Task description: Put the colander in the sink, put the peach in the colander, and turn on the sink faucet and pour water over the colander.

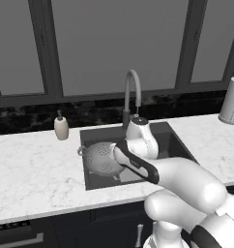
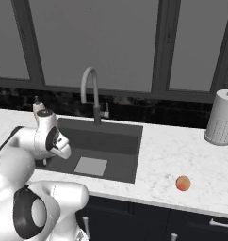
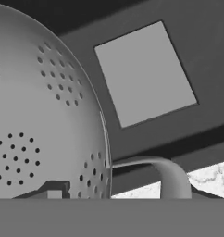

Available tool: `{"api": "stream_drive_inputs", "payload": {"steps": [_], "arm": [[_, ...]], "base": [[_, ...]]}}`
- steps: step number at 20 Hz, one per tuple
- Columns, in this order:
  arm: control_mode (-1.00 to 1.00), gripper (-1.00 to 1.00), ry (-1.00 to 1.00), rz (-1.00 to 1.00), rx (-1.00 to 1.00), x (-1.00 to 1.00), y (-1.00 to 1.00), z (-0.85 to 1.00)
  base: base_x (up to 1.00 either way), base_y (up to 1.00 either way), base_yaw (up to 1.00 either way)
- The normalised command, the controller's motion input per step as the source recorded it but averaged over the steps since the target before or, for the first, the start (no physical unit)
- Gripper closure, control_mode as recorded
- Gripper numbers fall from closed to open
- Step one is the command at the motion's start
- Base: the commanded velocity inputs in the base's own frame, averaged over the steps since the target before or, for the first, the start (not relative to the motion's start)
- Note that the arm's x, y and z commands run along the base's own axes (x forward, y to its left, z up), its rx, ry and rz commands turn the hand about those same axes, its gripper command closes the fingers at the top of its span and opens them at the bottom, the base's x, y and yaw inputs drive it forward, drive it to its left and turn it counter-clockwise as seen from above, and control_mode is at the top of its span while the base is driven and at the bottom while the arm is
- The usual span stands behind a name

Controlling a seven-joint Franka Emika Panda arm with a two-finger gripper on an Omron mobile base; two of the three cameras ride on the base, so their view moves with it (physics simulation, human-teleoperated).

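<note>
The grey perforated colander [image 1: 100, 157] hangs tilted over the left part of the dark sink [image 1: 177, 145], its bowl close up in the hand view [image 3: 44, 115] with one loop handle [image 3: 171, 176] at the lower right. My gripper [image 1: 121, 154] is shut on the colander's rim, one fingertip [image 3: 53, 190] inside the bowl. The sink's lighter square [image 3: 144, 74] lies beyond the rim. The peach [image 2: 183, 183] rests on the counter right of the sink [image 2: 116, 146]. The gooseneck sink faucet [image 1: 132, 92] stands behind the basin, and no water runs from it.
A beige soap dispenser [image 1: 61, 127] stands on the white marble counter left of the sink. A tall white perforated canister [image 2: 222, 117] stands at the far right by the window. My white arm [image 2: 40, 136] reaches over the sink's front edge.
</note>
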Motion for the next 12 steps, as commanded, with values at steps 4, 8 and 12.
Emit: {"api": "stream_drive_inputs", "payload": {"steps": [4, 8, 12], "arm": [[-1.0, 1.0, 0.06, -0.09, 0.0, -0.05, -0.91, 0.02], [-1.0, 1.0, 0.02, -0.01, 0.0, -0.07, -0.86, 0.0], [-1.0, 1.0, 0.0, 0.0, 0.0, 0.02, -0.56, 0.0]], "base": [[0.0, 0.0, 0.0], [0.0, 0.0, 0.0], [0.0, 0.0, 0.0]]}}
